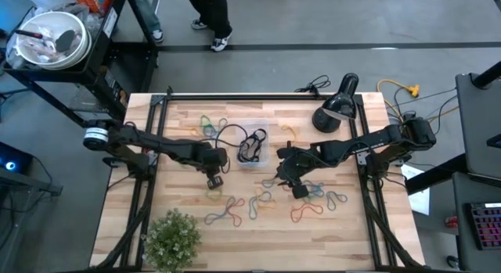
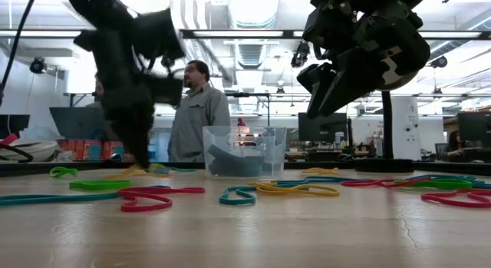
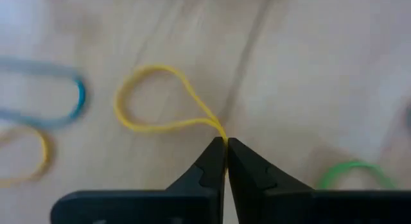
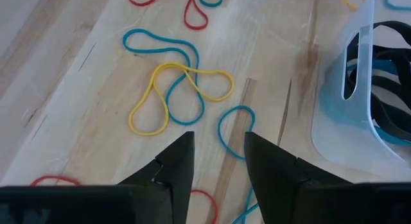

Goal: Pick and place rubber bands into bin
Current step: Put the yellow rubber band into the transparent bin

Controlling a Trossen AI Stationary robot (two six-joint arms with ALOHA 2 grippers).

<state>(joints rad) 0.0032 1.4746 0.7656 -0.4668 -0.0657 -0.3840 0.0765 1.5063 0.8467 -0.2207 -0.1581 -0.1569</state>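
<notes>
L gripper (image 3: 225, 142) is sitting near centre-left of the high frame, just left of the bin (image 1: 253, 145); fingers pressed together, pinching the end of a yellow rubber band (image 3: 153, 102) whose loop is lying on the wood. A blue band (image 3: 61, 95) and a green band (image 3: 352, 172) are lying nearby in the L wrist frame, apart from it.

R gripper (image 4: 218, 153) is hovering right of centre in the high frame, just right of and below the bin; fingers spread, holding nothing. Wrist frame is showing a yellow band (image 4: 168, 95) overlapping a blue band (image 4: 168, 70) in the middle, w/ red bands (image 4: 196, 12) along the top edge and the bin's clear wall at the right edge.

Bin is standing at upper centre of the table (image 1: 352, 242), black bands (image 1: 252, 145) already inside. Loose bands are lying mostly in the lower-centre part of the high frame; a few at upper left of the bin.

Potted plant (image 1: 172, 238) at lower left corner. A person (image 2: 198, 110) is standing behind the table in the low frame.
</notes>
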